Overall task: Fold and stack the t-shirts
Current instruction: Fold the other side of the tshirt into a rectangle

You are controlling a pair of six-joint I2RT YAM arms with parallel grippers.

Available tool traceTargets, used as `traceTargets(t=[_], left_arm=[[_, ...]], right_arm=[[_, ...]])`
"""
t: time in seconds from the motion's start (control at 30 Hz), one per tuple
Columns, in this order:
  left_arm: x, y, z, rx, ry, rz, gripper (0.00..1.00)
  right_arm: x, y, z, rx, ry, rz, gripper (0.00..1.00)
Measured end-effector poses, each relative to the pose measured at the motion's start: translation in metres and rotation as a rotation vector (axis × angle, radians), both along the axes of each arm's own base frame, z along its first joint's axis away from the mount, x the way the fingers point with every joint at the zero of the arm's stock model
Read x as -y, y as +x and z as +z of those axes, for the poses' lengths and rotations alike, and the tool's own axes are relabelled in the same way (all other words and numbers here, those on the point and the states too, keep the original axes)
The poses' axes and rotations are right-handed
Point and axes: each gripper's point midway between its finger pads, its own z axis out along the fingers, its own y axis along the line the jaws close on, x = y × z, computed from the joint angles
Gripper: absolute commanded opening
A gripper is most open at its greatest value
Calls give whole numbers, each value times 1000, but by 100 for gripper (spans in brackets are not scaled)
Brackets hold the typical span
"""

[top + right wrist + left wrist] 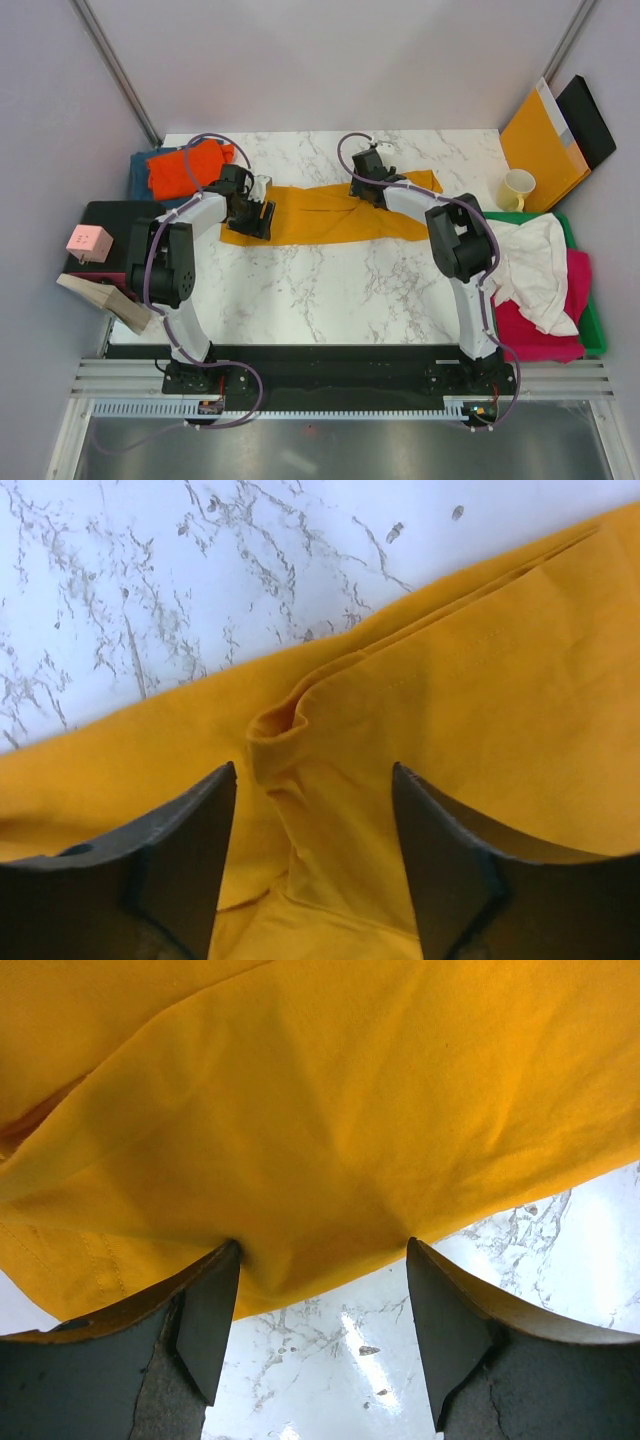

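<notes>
Beside the right edge of the marble counter (pixel 330 290), a white t-shirt (pixel 535 265) lies crumpled over a magenta t-shirt (pixel 540 335) in a green bin (pixel 597 330). Farther back, a mustard-yellow t-shirt (pixel 320 215) lies folded into a long band across the counter. The left pincer (pixel 252 212), spread wide, touches the band's left end. The right pincer (pixel 362 185), also wide apart, straddles a raised fold nearer the right end. At the far left corner, an orange t-shirt (pixel 185 168) sits on a teal-blue t-shirt (pixel 138 165).
</notes>
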Motion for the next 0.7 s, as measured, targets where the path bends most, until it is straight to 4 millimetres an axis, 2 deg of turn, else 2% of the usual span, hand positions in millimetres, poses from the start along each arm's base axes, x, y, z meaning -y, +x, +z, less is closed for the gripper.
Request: traceTargets(t=[0.1, 0.2, 0.23, 0.3, 0.37, 0.47, 0.6, 0.7], left_arm=[[0, 0, 0, 0, 0, 0, 74], [1, 0, 0, 0, 0, -1, 74], [1, 0, 0, 0, 0, -2, 74], [1, 0, 0, 0, 1, -3, 74], [1, 0, 1, 3, 3, -2, 76], [-1, 0, 9, 24, 9, 5, 78], [-14, 7, 35, 103, 38, 51, 78], [-31, 14, 43, 138, 69, 109, 77]], right_arm=[[5, -4, 14, 21, -9, -2, 72], [9, -8, 43, 66, -7, -1, 47], [12, -9, 57, 90, 0, -6, 36], [16, -14, 75, 117, 4, -6, 31], [21, -24, 86, 135, 14, -5, 33], [31, -49, 82, 115, 1, 0, 37], [39, -91, 48, 25, -47, 25, 36], [39, -103, 33, -14, -68, 37, 35]])
